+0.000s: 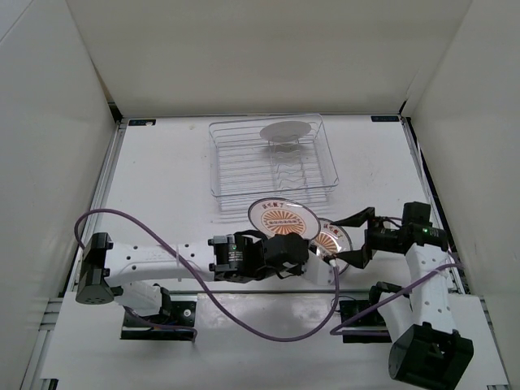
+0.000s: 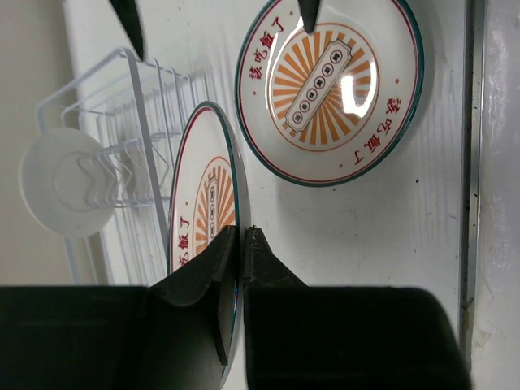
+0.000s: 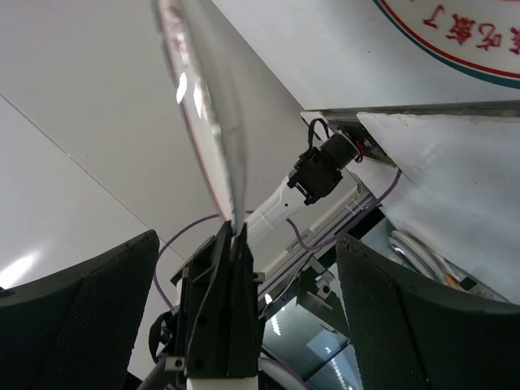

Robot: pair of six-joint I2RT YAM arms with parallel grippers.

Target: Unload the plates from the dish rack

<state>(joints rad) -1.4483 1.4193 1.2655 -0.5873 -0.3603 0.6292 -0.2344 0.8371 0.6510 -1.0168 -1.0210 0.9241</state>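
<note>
My left gripper [image 1: 299, 246] [image 2: 241, 240] is shut on the rim of an orange sunburst plate [image 1: 280, 218] [image 2: 203, 203] and holds it on edge above the table, in front of the dish rack [image 1: 272, 158] [image 2: 138, 138]. A second sunburst plate [image 1: 333, 238] [image 2: 329, 85] lies flat on the table to its right. My right gripper [image 1: 348, 240] [image 3: 244, 240] is open and empty, its fingers either side of the held plate's rim. A white plate [image 1: 286, 130] [image 2: 63, 183] stands in the rack's back row. The held plate shows edge-on in the right wrist view [image 3: 203, 106].
White walls close the table in on the left, the back and the right. Purple cables [image 1: 244, 313] loop over the near edge by the arm bases. A metal rail [image 2: 471, 162] runs along the table's edge beside the flat plate.
</note>
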